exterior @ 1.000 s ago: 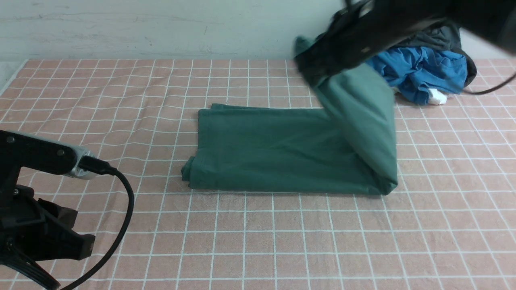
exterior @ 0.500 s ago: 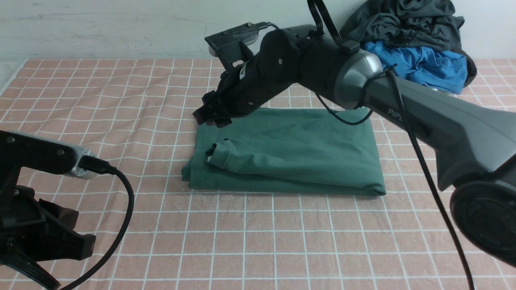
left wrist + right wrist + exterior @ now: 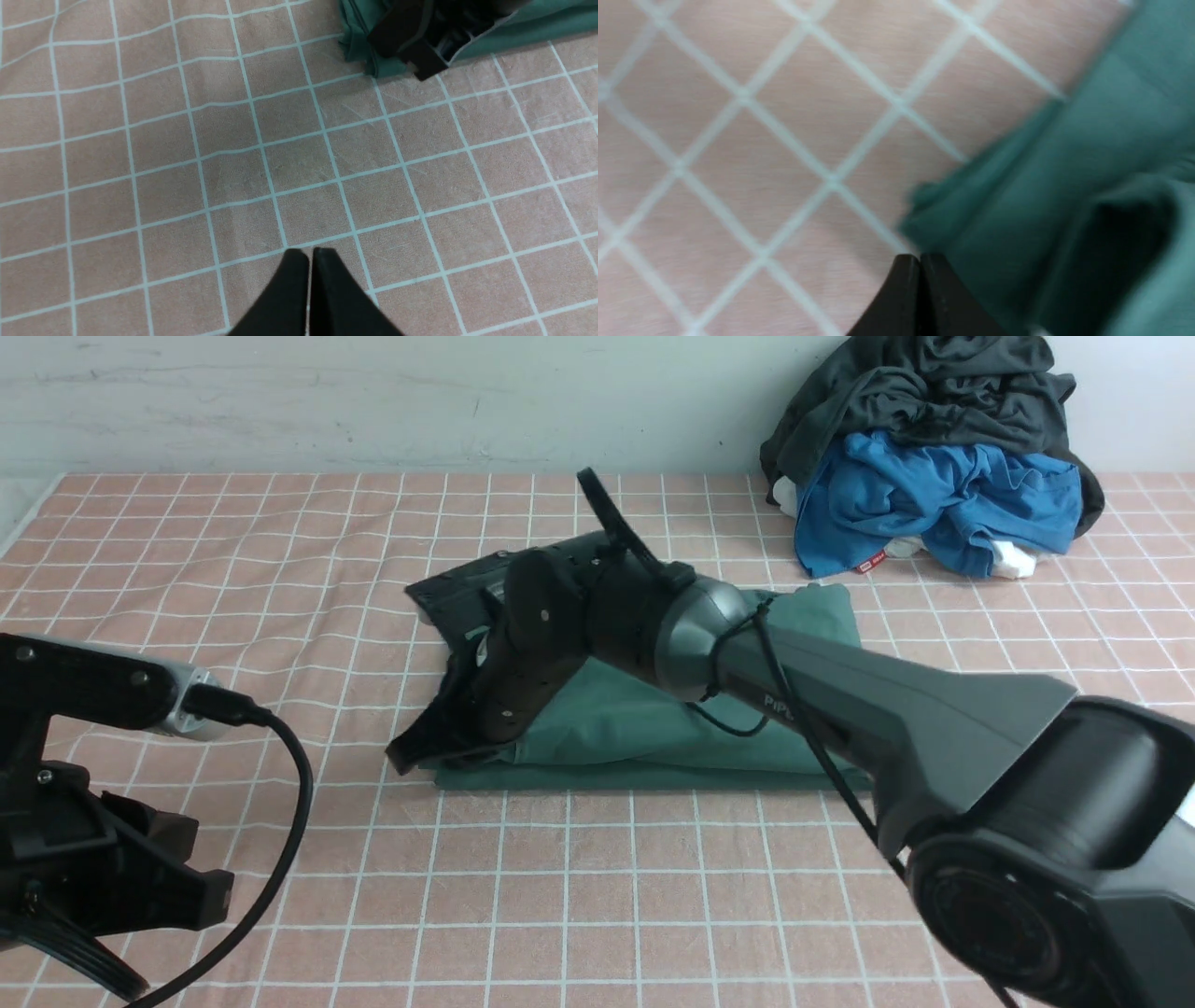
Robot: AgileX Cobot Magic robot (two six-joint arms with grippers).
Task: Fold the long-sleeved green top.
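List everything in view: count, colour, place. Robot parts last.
green long-sleeved top: one, dark green, folded, centre.
blue garment: one, bright blue, far-right pile.
dark grey garment: one, charcoal, heaped over the blue one.
tablecloth: one, pink with white grid, under everything.
left tool: one, black, shut, over bare tablecloth, near left.
right tool: one, black, shut, at the top's near-left corner.
right arm: one, black and grey, reaching across the top.

a robot lab workbench: a pink checked cloth (image 3: 653, 896) covers the table against a bare pale wall (image 3: 327, 401); a black left arm (image 3: 84, 686) trailing a cable (image 3: 305, 784), a grey-and-black right arm (image 3: 887, 709), and a heap of clothes (image 3: 934, 495) at the back right.
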